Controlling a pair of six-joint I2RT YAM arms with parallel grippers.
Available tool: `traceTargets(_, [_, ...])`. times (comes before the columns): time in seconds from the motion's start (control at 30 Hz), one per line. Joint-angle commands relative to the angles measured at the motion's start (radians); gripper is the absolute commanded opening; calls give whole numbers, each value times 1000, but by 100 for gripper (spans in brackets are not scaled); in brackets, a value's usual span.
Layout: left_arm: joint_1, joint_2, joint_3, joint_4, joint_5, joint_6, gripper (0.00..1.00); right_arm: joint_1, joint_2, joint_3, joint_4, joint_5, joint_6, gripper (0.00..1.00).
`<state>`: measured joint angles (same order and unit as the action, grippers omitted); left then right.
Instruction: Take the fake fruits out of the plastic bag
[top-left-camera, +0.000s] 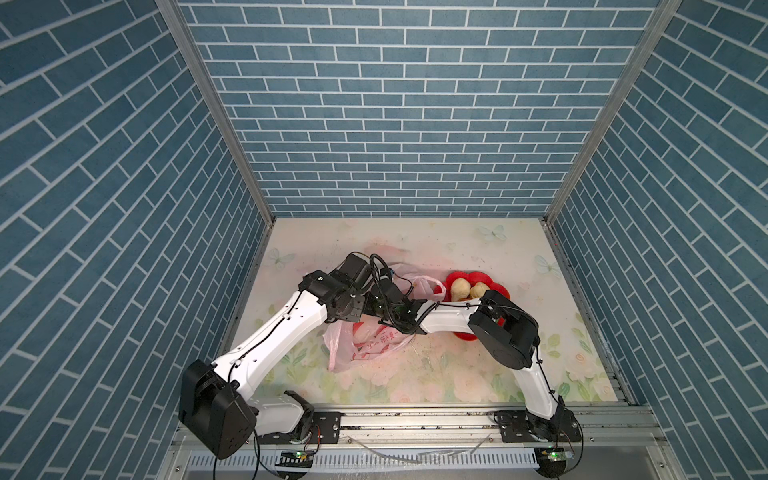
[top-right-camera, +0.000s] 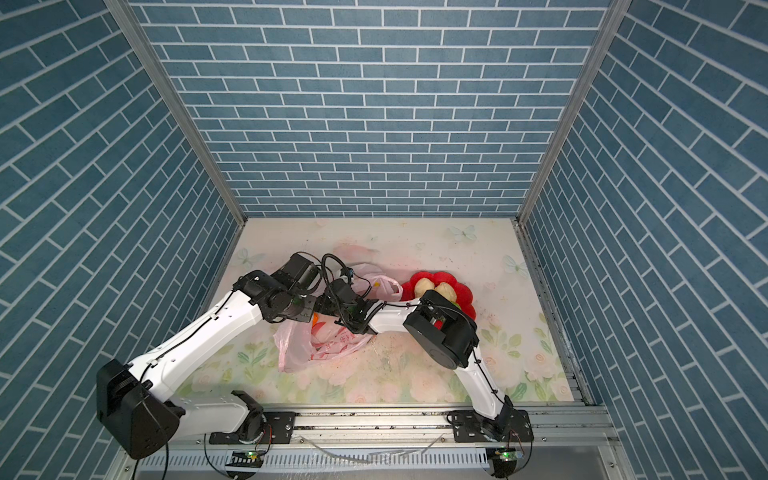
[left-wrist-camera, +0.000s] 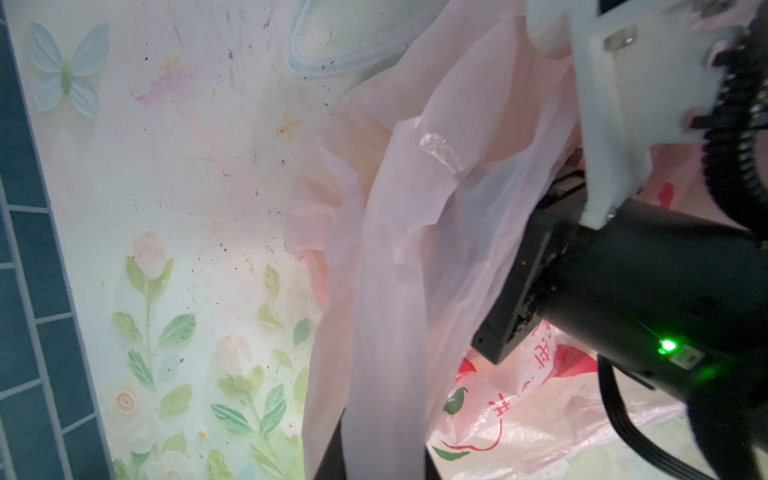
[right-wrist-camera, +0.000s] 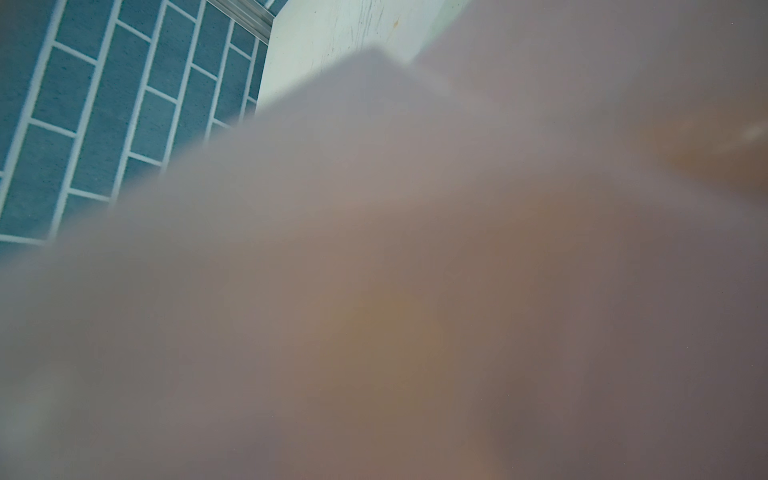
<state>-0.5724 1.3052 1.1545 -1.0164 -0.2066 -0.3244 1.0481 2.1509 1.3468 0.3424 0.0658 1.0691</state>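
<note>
Early days: two cream fruits (top-left-camera: 460, 287) (top-left-camera: 478, 290) sit in the red dish (top-left-camera: 473, 275) right of tabletop (top-left-camera: 415, 249) centre, others like the orange one (top-right-camera: 316, 320) still in the plastic bag (top-left-camera: 374, 345) at centre; my left claw (left-wrist-camera: 380, 465) is pinched on its film, right claw's buried inside, can't tell.

Blurred plastic bag (right-wrist-camera: 415, 291) smothers most of the right wrist view.

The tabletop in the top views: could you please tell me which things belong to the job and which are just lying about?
Job: plastic bag; two cream fruits, already out, in the dish; red flower-shaped dish.
Lying about: floral table cover.
</note>
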Motion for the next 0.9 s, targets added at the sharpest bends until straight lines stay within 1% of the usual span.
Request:
traceTargets(0.0, [6, -17, -15, 2, 11, -1, 19, -5, 23, 49, 20, 2, 57, 76])
traceTargets(0.27, [6, -19, -15, 4, 15, 0, 19, -13, 35, 49, 27, 2, 93, 74])
traceTargets(0.33, [6, -21, -16, 6, 18, -1, 19, -13, 35, 51, 33, -1, 96, 73])
traceTargets(0.37, [5, -21, -16, 5, 19, -1, 19, -14, 65, 52, 32, -4, 98, 73])
traceTargets(0.57, [5, -23, -22, 10, 21, 0, 19, -14, 74, 65, 24, -11, 103, 69])
traceTargets(0.87, [6, -27, -29, 13, 19, -1, 19, -14, 77, 68, 7, -4, 112, 59])
